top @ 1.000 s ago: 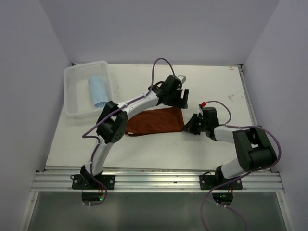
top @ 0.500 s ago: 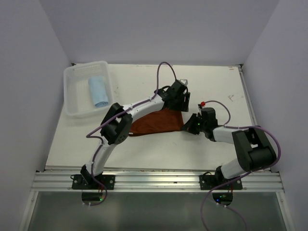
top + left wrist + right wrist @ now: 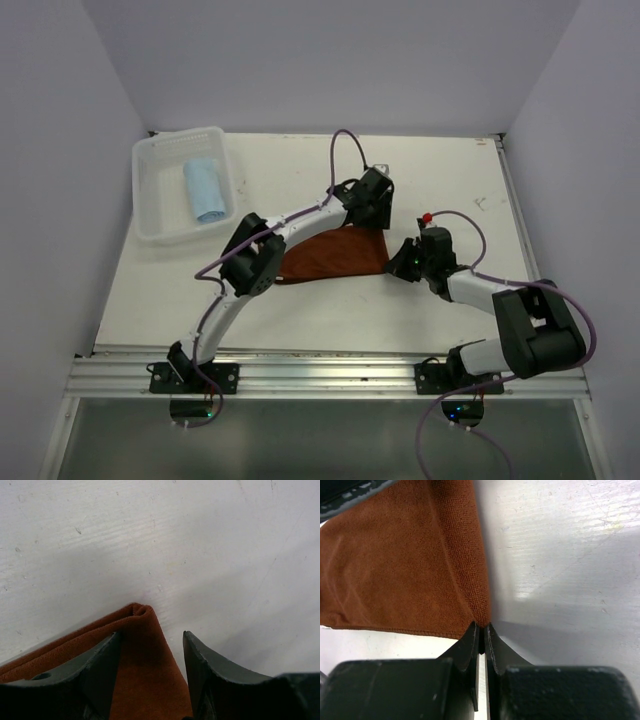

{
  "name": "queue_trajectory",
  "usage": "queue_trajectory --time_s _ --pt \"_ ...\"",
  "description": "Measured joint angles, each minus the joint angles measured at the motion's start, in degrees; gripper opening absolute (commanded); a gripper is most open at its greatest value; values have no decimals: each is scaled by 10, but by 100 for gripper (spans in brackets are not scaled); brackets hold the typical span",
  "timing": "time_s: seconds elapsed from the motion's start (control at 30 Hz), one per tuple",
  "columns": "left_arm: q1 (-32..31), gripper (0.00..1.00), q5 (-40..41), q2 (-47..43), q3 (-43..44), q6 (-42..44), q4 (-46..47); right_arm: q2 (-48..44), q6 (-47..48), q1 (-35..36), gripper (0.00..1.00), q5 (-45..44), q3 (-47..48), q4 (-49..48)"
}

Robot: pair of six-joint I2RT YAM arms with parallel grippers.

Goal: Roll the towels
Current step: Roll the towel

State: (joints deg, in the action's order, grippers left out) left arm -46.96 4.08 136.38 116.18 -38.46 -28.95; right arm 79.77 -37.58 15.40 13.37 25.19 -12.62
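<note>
The rust towel (image 3: pixel 330 258) lies flat on the surface (image 3: pixel 300 170); the blue towel (image 3: pixel 205 188) sits in the basket (image 3: pixel 150 160). The right pincer (image 3: pixel 481 630) is pressed together on the very tip of the near corner. The left pincer (image 3: pixel 151 645) stands spread astride the far corner. Either thin bite could slip, I'd say, skewing the roll.

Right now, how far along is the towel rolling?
Done: the sky-blue towel lies rolled in the white basket. In hand: the rust towel lies flat; the right gripper pinches its near right corner, and the left gripper straddles the far right corner, jaws open. Left: rolling the rust towel.
</note>
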Motion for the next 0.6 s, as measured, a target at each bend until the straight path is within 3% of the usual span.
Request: queue_trajectory --time_s 0.6 --pt "-1 49 18 36 17 -4 1 6 15 23 0 -17 3 3"
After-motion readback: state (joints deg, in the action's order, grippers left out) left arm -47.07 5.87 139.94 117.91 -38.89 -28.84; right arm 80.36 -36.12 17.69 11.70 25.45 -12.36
